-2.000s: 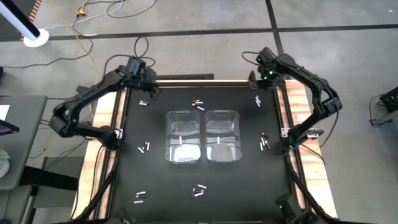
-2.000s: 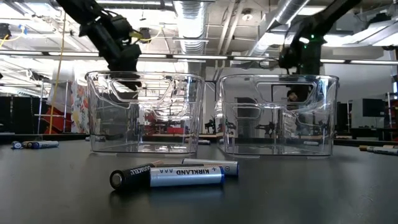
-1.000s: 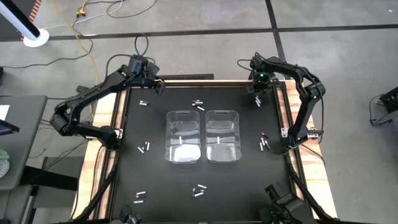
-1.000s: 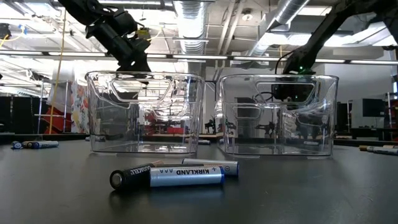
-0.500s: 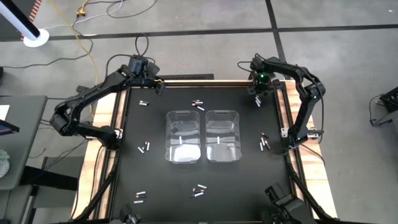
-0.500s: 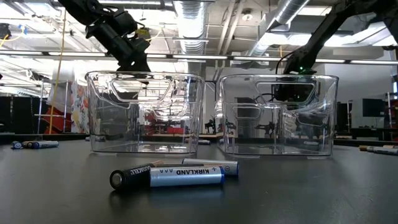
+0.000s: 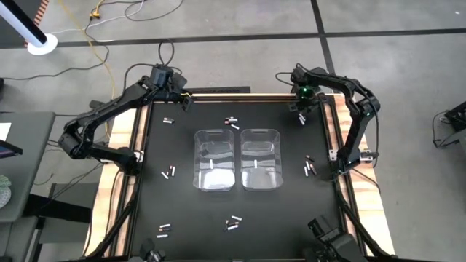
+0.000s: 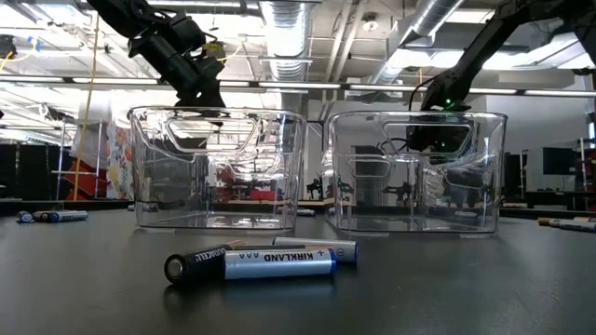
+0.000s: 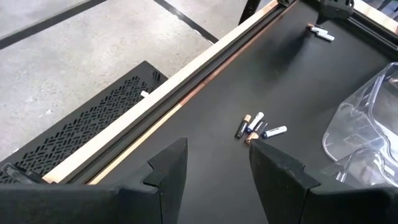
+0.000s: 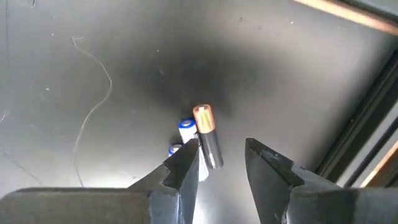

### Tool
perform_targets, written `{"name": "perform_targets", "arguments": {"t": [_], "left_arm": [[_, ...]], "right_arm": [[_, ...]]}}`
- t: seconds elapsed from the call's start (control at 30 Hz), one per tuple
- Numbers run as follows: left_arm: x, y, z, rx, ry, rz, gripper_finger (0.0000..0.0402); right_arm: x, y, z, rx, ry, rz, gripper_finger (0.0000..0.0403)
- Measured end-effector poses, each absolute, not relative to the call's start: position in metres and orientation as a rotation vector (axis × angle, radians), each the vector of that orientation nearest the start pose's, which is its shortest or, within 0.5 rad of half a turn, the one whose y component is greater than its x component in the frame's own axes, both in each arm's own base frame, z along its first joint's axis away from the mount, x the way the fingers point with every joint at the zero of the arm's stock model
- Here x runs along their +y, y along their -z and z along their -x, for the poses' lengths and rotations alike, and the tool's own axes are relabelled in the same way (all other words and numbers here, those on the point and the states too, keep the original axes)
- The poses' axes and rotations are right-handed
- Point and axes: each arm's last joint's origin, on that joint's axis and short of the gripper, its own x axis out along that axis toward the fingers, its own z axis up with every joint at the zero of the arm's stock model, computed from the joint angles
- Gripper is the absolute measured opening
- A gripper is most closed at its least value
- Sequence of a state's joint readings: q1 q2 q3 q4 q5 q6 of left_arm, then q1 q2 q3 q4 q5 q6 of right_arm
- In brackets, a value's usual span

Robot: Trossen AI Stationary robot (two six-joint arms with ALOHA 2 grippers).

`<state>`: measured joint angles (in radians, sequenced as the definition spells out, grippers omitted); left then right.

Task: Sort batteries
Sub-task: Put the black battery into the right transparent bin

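The big black table point(image 7: 182, 211) holds two clear plastic bins point(image 7: 214, 159) side by side in the middle. Small white and dark batteries point(image 7: 169, 172) lie in little groups all around the bins. The left pincer point(image 7: 180, 101) waits at the far left corner, fingers apart and holding nothing. The right pincer point(image 10: 221, 160) is low at the far right corner, fingers apart around a dark battery with a copper end point(image 10: 207, 133), not squeezing it.

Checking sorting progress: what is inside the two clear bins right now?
From above, the left bin and right bin each show one small pale battery-like piece, at and. Glare on the clear walls could hide more. From table level, none can be made out.
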<state>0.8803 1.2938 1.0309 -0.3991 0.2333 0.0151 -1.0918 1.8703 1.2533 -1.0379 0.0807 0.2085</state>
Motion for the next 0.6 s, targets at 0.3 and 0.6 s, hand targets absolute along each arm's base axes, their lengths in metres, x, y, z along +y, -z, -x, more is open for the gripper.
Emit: {"name": "perform_targets", "arguments": {"t": [0.3,0.6], "left_arm": [[0.2082,-0.2928,-0.1807,0.576,-0.618,0.341,0.0169],[0.2082,-0.2927,-0.1807,0.577,-0.619,0.342,0.0169]], "right_arm": [[-0.2896,-0.1668,-0.1464,1.455,1.071,-0.961,0.0146],[-0.2855,-0.1626,-0.1497,1.480,1.019,-0.914,0.0145]]}}
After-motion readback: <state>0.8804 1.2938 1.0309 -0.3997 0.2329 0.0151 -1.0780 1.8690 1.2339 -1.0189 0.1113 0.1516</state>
